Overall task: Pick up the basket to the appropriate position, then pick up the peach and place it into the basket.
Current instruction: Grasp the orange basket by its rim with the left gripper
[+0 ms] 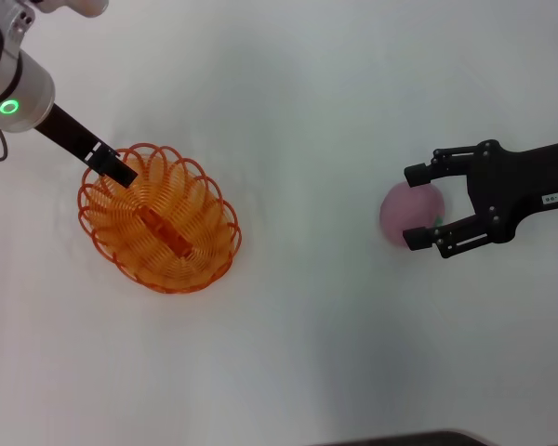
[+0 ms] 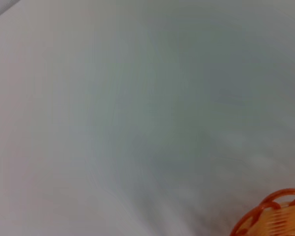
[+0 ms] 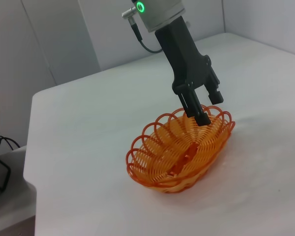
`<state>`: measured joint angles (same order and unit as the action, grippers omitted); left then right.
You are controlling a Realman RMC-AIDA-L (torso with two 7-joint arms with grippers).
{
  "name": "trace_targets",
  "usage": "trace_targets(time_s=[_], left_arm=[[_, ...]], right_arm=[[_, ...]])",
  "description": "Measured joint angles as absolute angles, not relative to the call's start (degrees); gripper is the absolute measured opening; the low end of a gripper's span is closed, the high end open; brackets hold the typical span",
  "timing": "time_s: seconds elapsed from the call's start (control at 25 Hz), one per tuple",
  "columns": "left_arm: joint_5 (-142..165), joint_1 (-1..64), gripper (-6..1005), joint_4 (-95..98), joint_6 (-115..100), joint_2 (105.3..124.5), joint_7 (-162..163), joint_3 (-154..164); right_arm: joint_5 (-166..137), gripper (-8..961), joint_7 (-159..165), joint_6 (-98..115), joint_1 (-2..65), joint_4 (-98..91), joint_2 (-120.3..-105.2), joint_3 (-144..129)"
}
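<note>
**Left gripper at basket rim; right gripper spread over peach**

The basket (image 1: 159,219), an oval of looped orange wire with a scalloped rim, rests on the white table (image 1: 298,111) on the left side of the scene. Its long axis runs diagonally from far-left to near-right. A flat orange strip lies along the bottom of its interior.

The left gripper (image 1: 114,165) reaches in from the far left corner and sits at the far-left end of the basket. In the right wrist view, the left gripper (image 3: 200,112) points downward with its fingers spread wide apart on the wire loops of the rim; the basket (image 3: 179,152) sits flat on the table (image 3: 88,128). The left arm's ring light glows green. The left wrist view shows only an edge of the basket (image 2: 275,216) against the table surface.

The peach (image 1: 409,214), a round pale pink fruit, rests on the table on the right side of the scene, well apart from the basket. A small green mark shows on its right side.

The right gripper (image 1: 422,208) enters from the right edge. Its jaws stand apart, both black fingers over the peach. Whether the pads touch the peach cannot be determined.
</note>
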<state>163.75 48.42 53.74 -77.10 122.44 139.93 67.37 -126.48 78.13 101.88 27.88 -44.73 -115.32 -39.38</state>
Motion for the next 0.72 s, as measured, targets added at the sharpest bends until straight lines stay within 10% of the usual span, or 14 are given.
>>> trace_targets(time_s=[0.28, 0.36, 0.72], left_arm=[[163.79, 48.45, 799, 53.70, -77.23, 122.34, 139.49, 67.52], [163.80, 48.39, 586, 53.80, -77.24, 122.34, 139.34, 67.54], [163.79, 48.21, 238, 54.05, -78.18, 122.75, 138.69, 69.09]], right_arm=[[-126.47, 930, 77.94, 101.29, 27.74, -44.58, -115.40, -39.33], [-126.47, 930, 77.94, 100.98, 27.75, -44.49, -115.40, -39.34], [-126.27, 931, 77.85, 100.89, 27.67, -44.46, -115.40, -39.28]])
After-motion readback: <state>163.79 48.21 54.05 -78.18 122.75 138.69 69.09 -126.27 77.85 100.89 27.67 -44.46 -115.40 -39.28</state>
